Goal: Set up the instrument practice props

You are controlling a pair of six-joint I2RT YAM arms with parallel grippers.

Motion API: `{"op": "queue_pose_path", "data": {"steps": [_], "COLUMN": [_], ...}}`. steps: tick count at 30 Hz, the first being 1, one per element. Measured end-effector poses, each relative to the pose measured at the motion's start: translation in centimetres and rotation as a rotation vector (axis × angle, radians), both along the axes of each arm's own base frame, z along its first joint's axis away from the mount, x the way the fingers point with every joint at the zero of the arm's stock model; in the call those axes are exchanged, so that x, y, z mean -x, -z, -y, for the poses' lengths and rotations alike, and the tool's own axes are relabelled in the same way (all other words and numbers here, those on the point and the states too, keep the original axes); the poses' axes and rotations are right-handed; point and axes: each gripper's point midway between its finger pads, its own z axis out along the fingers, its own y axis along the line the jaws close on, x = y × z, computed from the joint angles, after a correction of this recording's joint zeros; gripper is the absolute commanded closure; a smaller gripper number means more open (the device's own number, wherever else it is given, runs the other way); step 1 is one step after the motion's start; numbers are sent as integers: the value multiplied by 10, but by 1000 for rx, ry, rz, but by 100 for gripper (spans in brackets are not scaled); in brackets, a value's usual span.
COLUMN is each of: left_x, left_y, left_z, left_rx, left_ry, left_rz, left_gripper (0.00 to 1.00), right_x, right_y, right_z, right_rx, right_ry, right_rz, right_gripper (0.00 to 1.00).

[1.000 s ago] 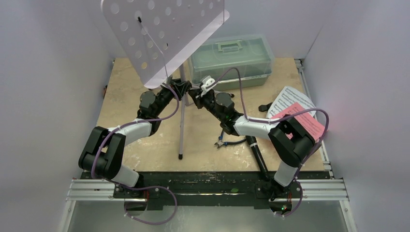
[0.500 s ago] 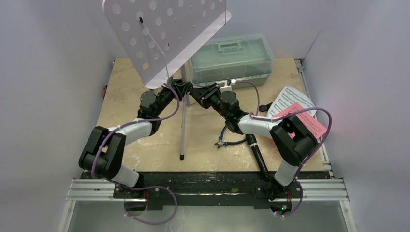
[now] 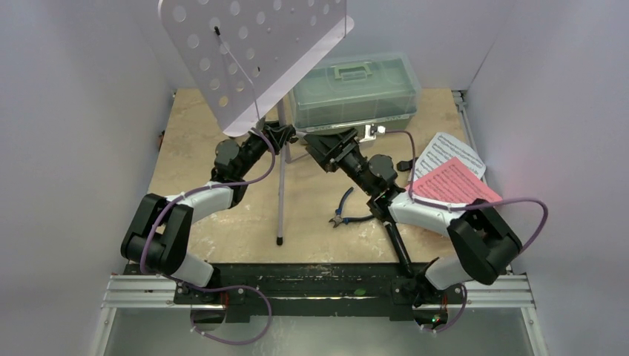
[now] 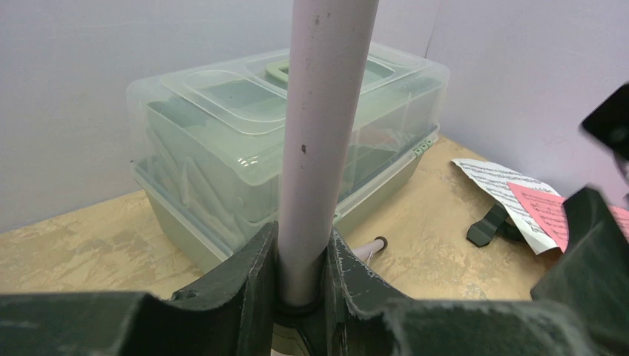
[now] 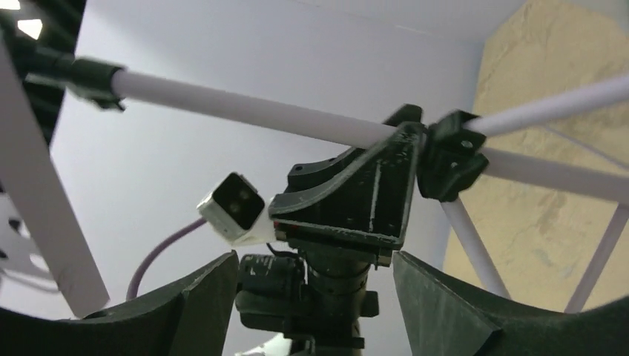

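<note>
The right gripper (image 3: 317, 142) has just spread its jaws and drawn back from the music stand (image 3: 252, 52), upright at upper centre, which the left gripper (image 3: 276, 136) alone pinches by the pole (image 4: 319, 111), likely before the right turns back to grip the stand's joint for another twist.

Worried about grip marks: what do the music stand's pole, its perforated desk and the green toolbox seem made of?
Pole: probably painted metal tube, pale lilac, satin, with small dark specks in the coat. Perforated desk: thin rigid sheet, same lilac, punched round holes; metal or plastic, cannot tell. Toolbox: translucent green plastic, glossy; inner trays show through.
</note>
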Motion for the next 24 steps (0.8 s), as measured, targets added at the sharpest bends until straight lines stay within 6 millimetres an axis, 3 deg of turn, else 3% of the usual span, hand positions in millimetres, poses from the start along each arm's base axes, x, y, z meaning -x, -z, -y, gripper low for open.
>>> {"op": "queue_pose_path", "data": {"steps": [3,9,15,20,24], "left_x": [0,0,0,0,0], "left_y": [0,0,0,0,0], "left_z": [0,0,0,0,0], "left_rx": [0,4,5,5,5], "left_ry": [0,1,1,1,1], "left_rz": [0,-3,-4,-4,-5], "left_gripper": [100,100,100,100,100], "right_x": [-2,-20,-30,-35,-41], "right_y": [-11,-31,7,30,41], "right_z": [7,-2,11,20,13], "right_rx": [198,755,1331,1621,1718], "right_ry": [61,110,88,45,27], "right_rz": [195,718,1234,1574,1748], "right_gripper": [16,16,22,30,36]}}
